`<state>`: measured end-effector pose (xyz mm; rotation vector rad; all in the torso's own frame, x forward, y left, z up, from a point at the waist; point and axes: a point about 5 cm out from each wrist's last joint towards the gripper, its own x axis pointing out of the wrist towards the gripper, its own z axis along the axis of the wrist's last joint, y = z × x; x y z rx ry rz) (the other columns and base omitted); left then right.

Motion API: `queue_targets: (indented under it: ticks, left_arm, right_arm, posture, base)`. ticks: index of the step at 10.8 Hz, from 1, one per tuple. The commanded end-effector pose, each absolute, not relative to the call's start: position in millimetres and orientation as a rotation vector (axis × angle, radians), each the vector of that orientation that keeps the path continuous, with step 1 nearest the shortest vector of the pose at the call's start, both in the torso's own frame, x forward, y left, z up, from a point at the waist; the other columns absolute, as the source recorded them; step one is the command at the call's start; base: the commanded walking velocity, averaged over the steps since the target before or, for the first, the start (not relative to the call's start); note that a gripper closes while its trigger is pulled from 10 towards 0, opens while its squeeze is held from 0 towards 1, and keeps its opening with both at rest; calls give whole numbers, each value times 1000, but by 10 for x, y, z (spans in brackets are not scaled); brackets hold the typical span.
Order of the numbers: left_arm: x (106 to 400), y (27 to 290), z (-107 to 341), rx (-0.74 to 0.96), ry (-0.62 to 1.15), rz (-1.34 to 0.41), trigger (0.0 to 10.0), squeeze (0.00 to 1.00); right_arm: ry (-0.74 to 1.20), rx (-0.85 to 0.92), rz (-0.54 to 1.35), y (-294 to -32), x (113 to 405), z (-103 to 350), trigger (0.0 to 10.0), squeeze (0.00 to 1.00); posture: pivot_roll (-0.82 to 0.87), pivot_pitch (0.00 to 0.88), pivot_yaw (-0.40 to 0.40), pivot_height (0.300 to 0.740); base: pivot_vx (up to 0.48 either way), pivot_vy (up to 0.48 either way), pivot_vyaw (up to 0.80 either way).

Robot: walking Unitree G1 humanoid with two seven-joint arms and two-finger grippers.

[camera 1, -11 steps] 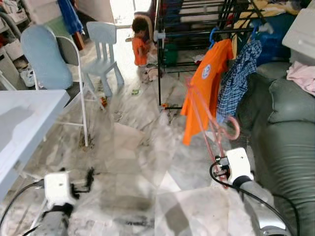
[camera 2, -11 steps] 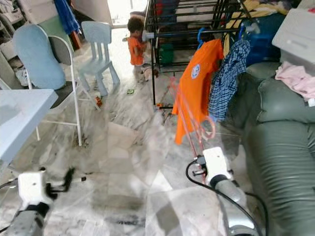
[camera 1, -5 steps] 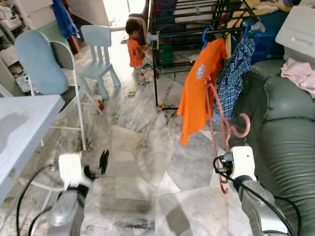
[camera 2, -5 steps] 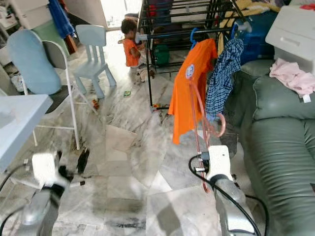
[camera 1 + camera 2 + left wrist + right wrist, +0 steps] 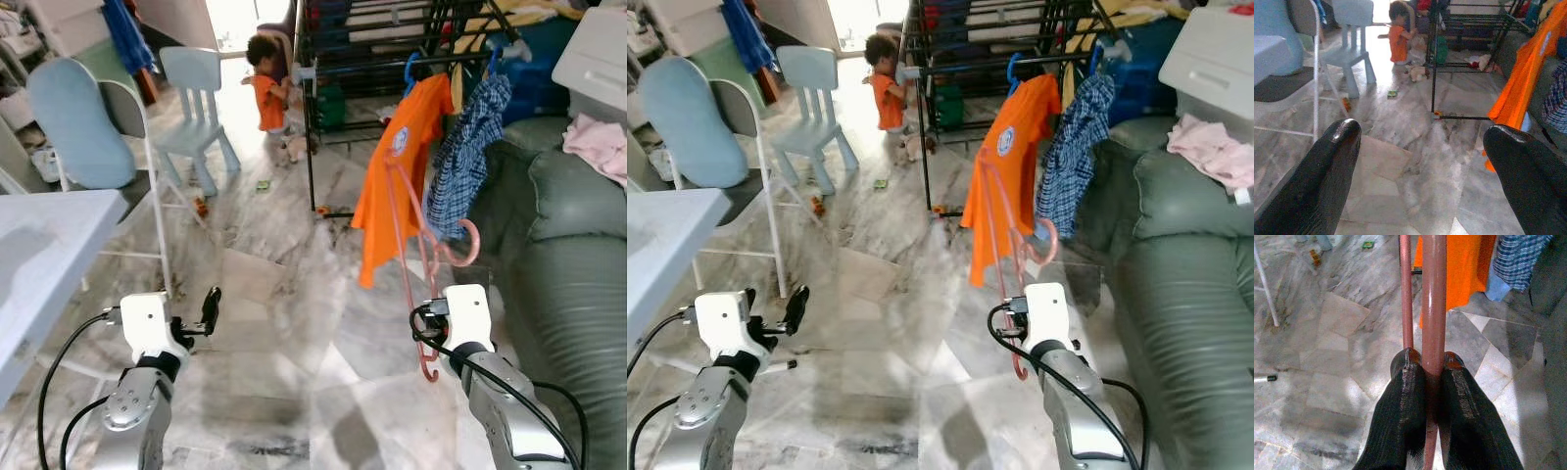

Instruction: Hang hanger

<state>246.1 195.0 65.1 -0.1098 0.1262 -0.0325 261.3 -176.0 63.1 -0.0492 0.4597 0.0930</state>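
Hanger (image 5: 423, 257) in thin pink plastic is clamped by my right tool (image 5: 1426, 363) on one smooth bar, hook up, short of the black metal rack (image 5: 392, 69) where an orange shirt (image 5: 397, 176) hangs. Over the last second my left tool (image 5: 208, 308), fingers spread and empty, has swung up over the marble floor (image 5: 284, 294); I judge the approach continues.

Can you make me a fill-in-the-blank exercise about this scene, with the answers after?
1. The right gripper is shut on a pink ____.
2. The left gripper has its fingers ____ and holds nothing.
3. On the black drying rack, beside the plaid shirt, hangs a T-shirt coloured ____.
4. The pink cloth lies on the green ____.

Answers: hanger; open; orange; sofa
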Motion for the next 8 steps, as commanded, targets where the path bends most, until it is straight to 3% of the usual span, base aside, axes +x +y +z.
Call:
queue_targets:
  ticks: [1, 2, 7, 8]
  left_arm:
    - [2463, 1999, 676, -88, 126, -18, 10000, 0]
    - [2469, 1994, 676, -87, 126, -18, 10000, 0]
    - [2589, 1838, 606, -140, 150, -19, 10000, 0]
    - [2670, 1772, 626, -127, 150, -23, 10000, 0]
  right_arm:
    - [437, -46, 120, -1689, 2631, 692, 10000, 0]
    - [437, -46, 121, -1688, 2635, 693, 10000, 0]
    - [471, -83, 133, -1707, 2720, 651, 10000, 0]
    - [470, -83, 126, -1723, 2801, 685, 10000, 0]
  posture:
    - [-175, 0, 144, 740]
    - [-175, 0, 144, 740]
    - [-181, 0, 99, 740]
    - [-178, 0, 78, 740]
  base:
    - [368, 296, 531]
    - [368, 296, 531]
    - [370, 302, 0]
    - [0, 0, 0]
